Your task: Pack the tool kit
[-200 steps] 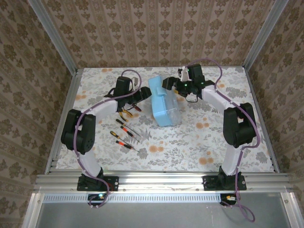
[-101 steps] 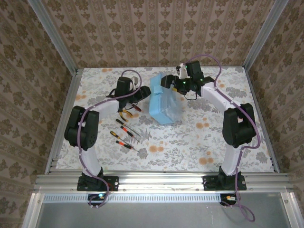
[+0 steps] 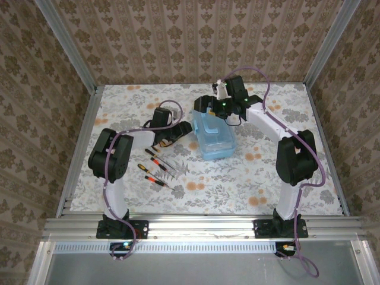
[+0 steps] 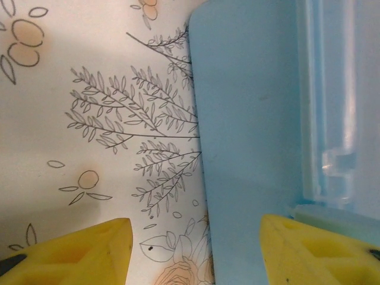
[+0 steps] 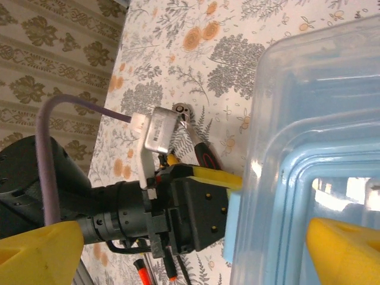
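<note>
On patterned table [image 3: 267, 178], light-blue case [image 3: 217, 139].

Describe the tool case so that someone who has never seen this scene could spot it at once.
Start from the floral-patterned tabletop and look past its middle toward the far wall. There sits a small rectangular translucent light-blue plastic case. It is the one boxy, see-through item; the red-and-black screwdrivers lying to its left are thin sticks.
</note>
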